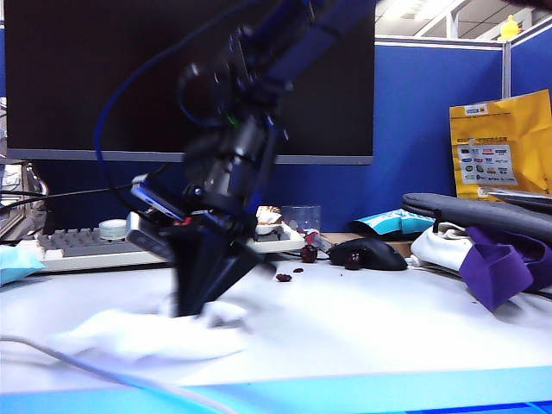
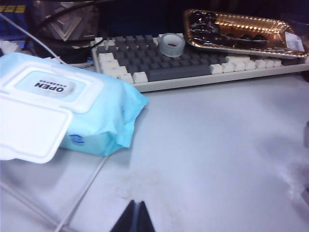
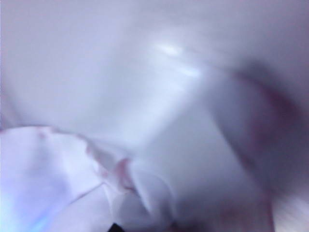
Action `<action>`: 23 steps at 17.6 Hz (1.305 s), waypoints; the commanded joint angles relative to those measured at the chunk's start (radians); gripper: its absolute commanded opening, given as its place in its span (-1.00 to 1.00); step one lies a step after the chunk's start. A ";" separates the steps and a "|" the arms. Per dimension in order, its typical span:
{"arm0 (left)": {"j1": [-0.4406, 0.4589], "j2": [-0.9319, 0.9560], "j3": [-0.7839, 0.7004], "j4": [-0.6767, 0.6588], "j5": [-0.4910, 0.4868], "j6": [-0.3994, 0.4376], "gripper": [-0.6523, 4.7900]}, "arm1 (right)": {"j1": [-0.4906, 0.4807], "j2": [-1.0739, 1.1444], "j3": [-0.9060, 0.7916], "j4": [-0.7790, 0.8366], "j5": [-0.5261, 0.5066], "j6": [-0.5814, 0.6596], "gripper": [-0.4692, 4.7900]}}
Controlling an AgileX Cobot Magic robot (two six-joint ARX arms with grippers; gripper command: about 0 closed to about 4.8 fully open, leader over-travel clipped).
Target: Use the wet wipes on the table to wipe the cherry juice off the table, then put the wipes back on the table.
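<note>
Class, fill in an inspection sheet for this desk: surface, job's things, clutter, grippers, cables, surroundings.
Surface: white table, a few dark juice specks near the mouse.
Job's things: wet wipe crumpled flat under the right gripper; faint pink stains show on it in the right wrist view.
Clutter: wipes pack, keyboard, tape roll, gold tray, mouse, cherries, purple cloth.
Grippers: right gripper shut on the wipe, blurred; left gripper shut, empty, above the table.
Cables: white cable along the front edge.
Surroundings: monitor, blue partition.
</note>
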 commanded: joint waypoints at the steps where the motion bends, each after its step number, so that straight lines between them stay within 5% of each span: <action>1: 0.000 -0.003 -0.006 -0.011 0.003 0.000 -0.77 | -0.006 -0.004 -0.031 0.005 0.492 0.076 -0.85; 4: 0.000 -0.003 -0.006 -0.011 0.003 0.000 -0.77 | -0.067 -0.004 -0.062 0.005 0.730 0.128 -0.85; 7: 0.000 -0.003 -0.006 -0.011 0.003 0.000 -0.77 | -0.128 -0.004 -0.062 0.005 0.779 0.141 -0.84; 11: 0.000 -0.003 -0.006 -0.011 0.003 0.000 -0.77 | -0.155 -0.004 -0.061 0.005 0.464 0.111 -0.84; 14: 0.000 -0.003 -0.006 -0.011 0.003 0.000 -0.77 | -0.103 -0.004 -0.061 0.005 0.014 0.008 -0.84; 16: 0.000 -0.003 -0.006 -0.011 0.003 0.000 -0.77 | -0.068 -0.004 -0.061 0.005 -0.053 -0.028 -0.85; 17: 0.000 -0.003 -0.006 -0.011 0.003 0.000 -0.77 | -0.045 -0.004 -0.061 0.005 0.015 -0.029 -0.84; 20: 0.000 -0.003 -0.006 -0.011 0.003 0.000 -0.77 | -0.044 -0.004 -0.062 0.005 0.431 0.053 -0.84; 23: 0.000 -0.003 -0.006 -0.011 0.003 0.000 -0.77 | -0.132 -0.004 -0.062 0.005 0.619 0.144 -0.84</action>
